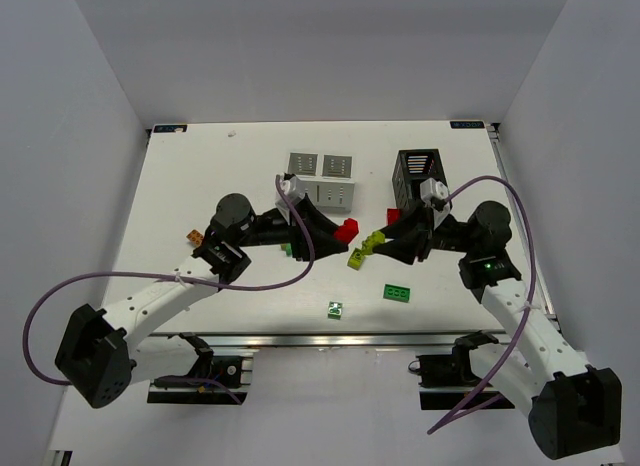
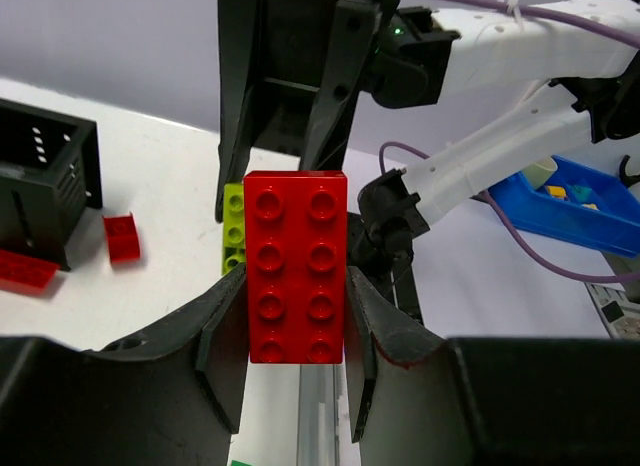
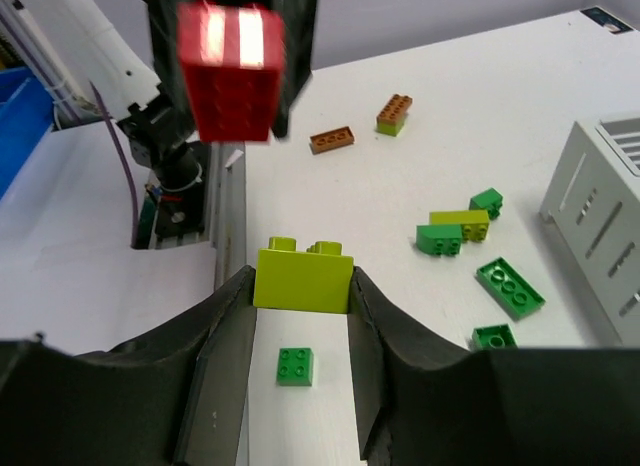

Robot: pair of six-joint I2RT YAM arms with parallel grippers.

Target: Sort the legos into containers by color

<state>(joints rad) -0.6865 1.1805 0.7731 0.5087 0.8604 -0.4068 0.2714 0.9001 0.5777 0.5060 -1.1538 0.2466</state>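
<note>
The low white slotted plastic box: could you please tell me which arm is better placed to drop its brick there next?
Left, probably: the left hand grips the red studded plastic brick just before that white box; the right hand, holding a yellow-green plastic brick, sits farther off.

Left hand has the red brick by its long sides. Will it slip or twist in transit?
Likely stiff: the red brick shows no flex in the left hand. Its glossy sides may slide if jolted. The fingers pinch only its near half, so it could pivot slightly.
</note>
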